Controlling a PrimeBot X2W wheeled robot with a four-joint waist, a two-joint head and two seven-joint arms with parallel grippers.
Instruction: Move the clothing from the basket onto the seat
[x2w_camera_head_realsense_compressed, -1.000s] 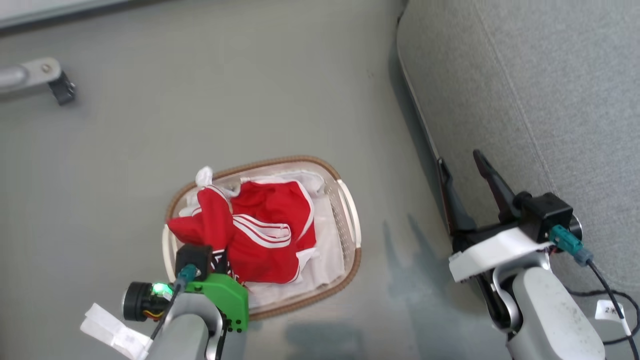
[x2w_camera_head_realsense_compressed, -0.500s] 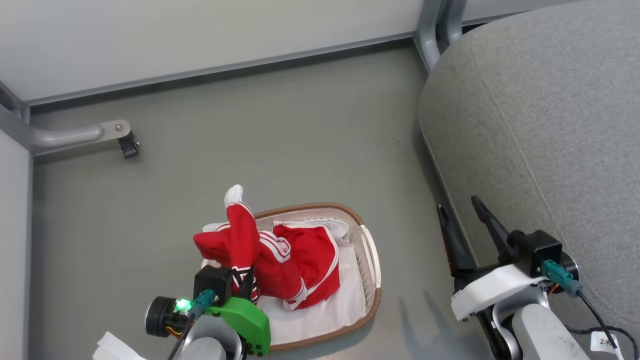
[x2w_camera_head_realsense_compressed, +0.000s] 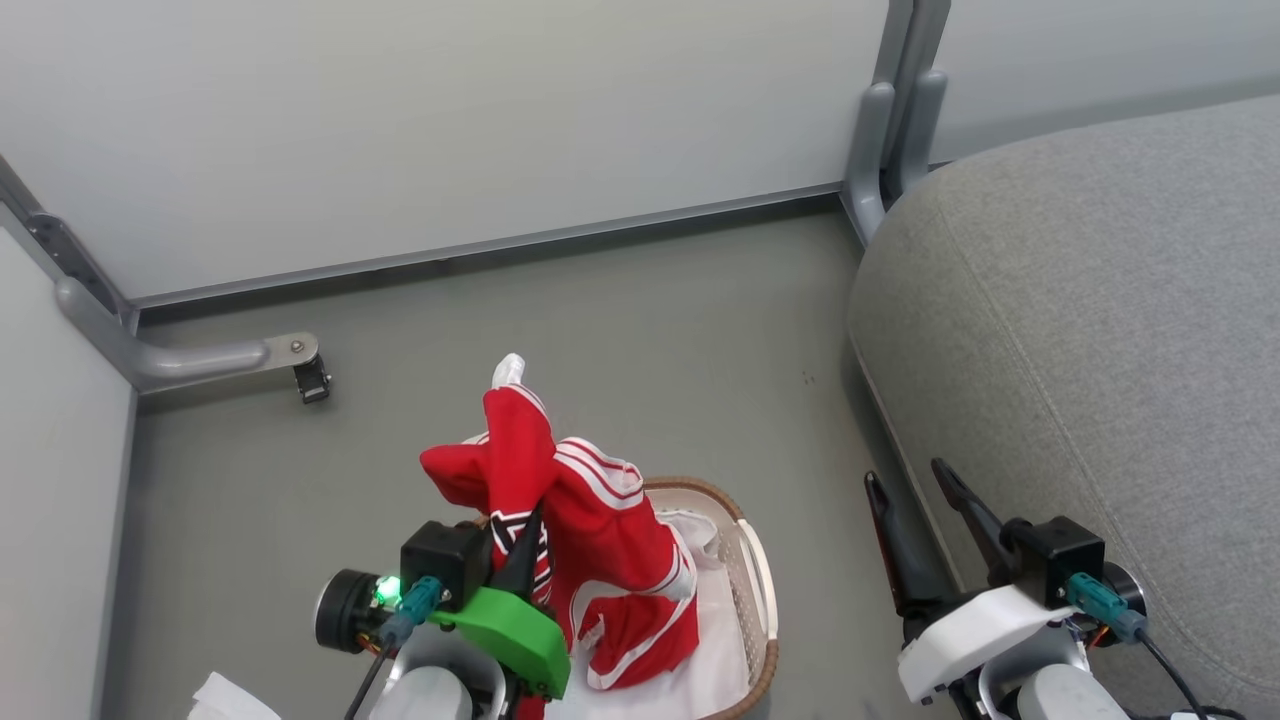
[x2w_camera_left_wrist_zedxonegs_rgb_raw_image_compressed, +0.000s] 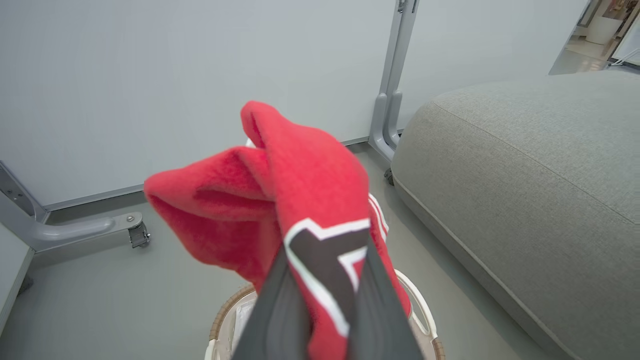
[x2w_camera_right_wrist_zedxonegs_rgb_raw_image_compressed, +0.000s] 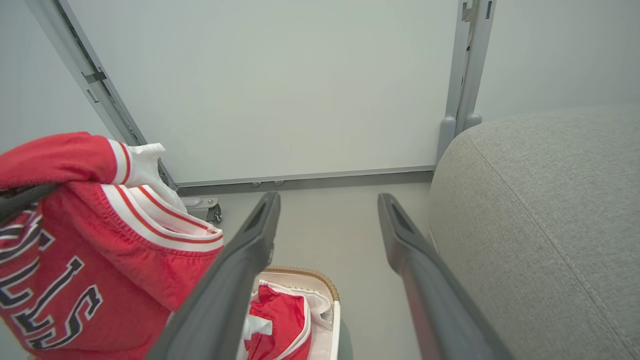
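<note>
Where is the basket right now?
Head view, bottom centre: the basket sits on the floor left of the seat, under the red garment in the left gripper.

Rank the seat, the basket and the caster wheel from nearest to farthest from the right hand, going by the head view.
1. The seat, close beside the right hand, on its right.
2. The basket, lower and to its left.
3. The caster wheel, far off at the upper left.

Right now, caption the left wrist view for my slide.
The left hand holds a red garment over the basket, beside the grey seat.
</note>
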